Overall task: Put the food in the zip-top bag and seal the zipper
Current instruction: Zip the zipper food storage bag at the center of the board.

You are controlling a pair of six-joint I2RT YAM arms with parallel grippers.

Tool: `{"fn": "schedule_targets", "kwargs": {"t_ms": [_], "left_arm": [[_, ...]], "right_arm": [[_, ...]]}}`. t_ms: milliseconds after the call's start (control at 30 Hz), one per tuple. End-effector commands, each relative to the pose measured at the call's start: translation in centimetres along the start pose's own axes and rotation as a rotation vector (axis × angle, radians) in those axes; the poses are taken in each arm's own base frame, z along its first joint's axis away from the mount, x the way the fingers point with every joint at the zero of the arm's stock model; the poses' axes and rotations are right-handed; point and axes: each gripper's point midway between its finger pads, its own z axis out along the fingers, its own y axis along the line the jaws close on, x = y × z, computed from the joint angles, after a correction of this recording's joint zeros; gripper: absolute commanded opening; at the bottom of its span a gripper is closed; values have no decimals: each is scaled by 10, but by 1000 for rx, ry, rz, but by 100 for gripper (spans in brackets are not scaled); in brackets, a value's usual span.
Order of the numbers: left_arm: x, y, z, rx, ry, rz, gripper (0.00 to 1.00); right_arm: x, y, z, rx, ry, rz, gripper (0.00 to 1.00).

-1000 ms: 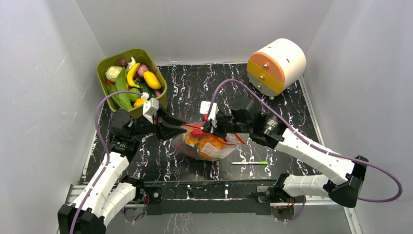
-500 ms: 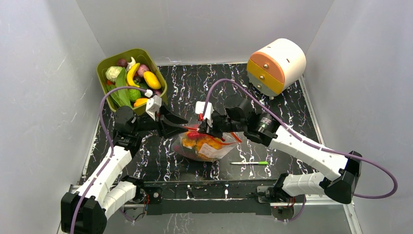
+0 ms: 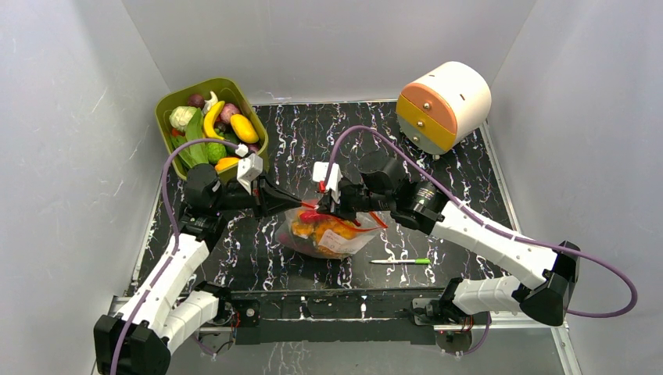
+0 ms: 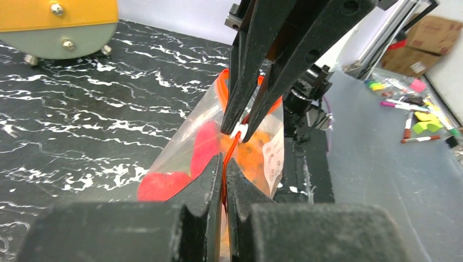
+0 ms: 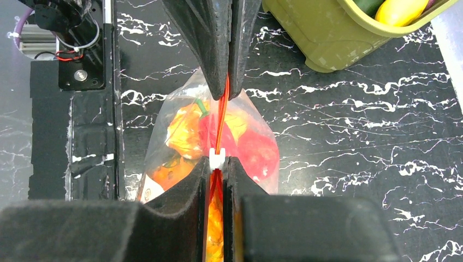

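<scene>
Counts:
- Grippers: 2, left gripper [image 4: 224, 166] and right gripper [image 5: 217, 164].
- Zip-top bag [image 3: 338, 239]: 1, between the two.
- Zipper [image 5: 221, 109]: 1 red strip, carrying 1 white slider [image 5: 217, 158] at the right gripper's fingertips.
- Food [image 5: 256, 153]: in the bag, 2 red pieces and at least 2 orange (they overlap, so no firm total).
- Green bin [image 5: 311, 33]: 1, just behind the left gripper. It holds 2 yellow pieces plus at least 5 others in mixed colours.
- Pen [image 3: 400, 261]: 1, on the near side of the right gripper.
- Round drawer unit [image 3: 444, 95]: 1, with 3 drawer fronts, well beyond the right gripper.
- Purple cables [image 3: 363, 129]: 2.
</scene>
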Motion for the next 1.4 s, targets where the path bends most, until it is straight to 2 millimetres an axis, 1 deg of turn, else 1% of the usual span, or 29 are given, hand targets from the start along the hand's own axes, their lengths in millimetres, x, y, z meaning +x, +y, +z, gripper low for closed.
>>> {"fn": "schedule_targets", "kwargs": {"t_ms": [0,133,267,533,667,800,1000,1100,1233,1367], "left_arm": [[-14,6,-5,-87,34,84,0],[-24,13,-8,-154,31,105,0],[-32,18,-12,-215,19,131,0],[-40,21,-18,-276,30,153,0],[-41,22,-19,-288,39,158,0],[-42,27,-24,-330,62,173,0],[-43,41,-32,-429,76,169,0],[-42,42,-33,-441,79,171,0],[-45,44,-36,-468,72,176,0],[-48,53,-45,-548,99,185,0]], "right_arm": [[-38,-13,-14,68,-120,-37,0],[-29,-12,-19,84,-92,-27,0],[-24,-12,-25,103,-72,-23,0],[-4,-9,-35,128,-15,0,0],[7,-6,-40,135,18,16,0],[17,-7,-50,164,58,20,0],[25,-6,-65,189,103,26,0],[30,-2,-71,186,121,32,0],[39,0,-80,201,153,33,0],[39,-2,-90,218,187,37,0]]}}
